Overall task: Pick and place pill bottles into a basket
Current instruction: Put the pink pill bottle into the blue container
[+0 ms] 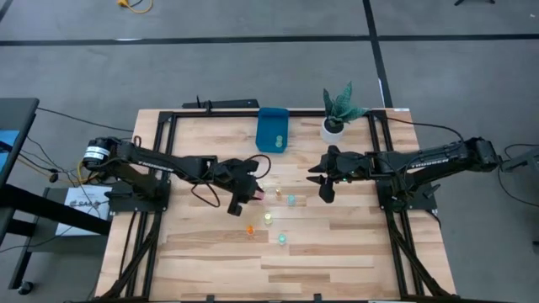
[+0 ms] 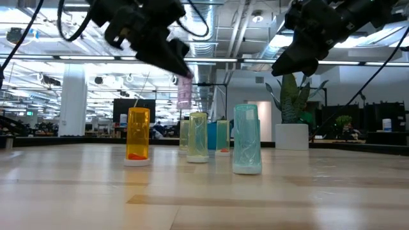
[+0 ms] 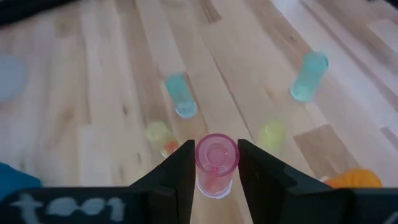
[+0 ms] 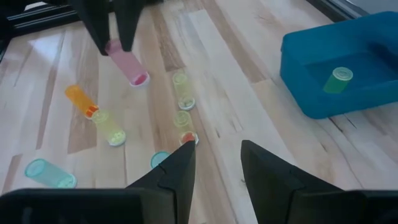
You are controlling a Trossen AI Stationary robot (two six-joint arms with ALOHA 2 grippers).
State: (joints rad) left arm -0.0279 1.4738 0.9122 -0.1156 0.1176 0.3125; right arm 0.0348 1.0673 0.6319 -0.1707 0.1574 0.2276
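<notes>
My left gripper is over the middle of the table, shut on a pink pill bottle, which also shows in the low view. Several more pill bottles stand or lie on the wood below. Among them are an orange one, a yellow one and a teal one. The blue basket stands at the far edge with a green bottle in it. My right gripper hangs over the table to the right of the bottles, open by a narrow gap, with nothing between its fingers. My left gripper pinches the pink bottle's sides between its two fingers, near the bottle's upper end. The fingers come slanting down from the table's left. The bottle hangs tilted below them, its pale lower end down, lifted clear of the table.
A potted plant in a white pot stands right of the basket at the far edge. Black frame rails run along the table's sides. Bare wood lies toward the near edge.
</notes>
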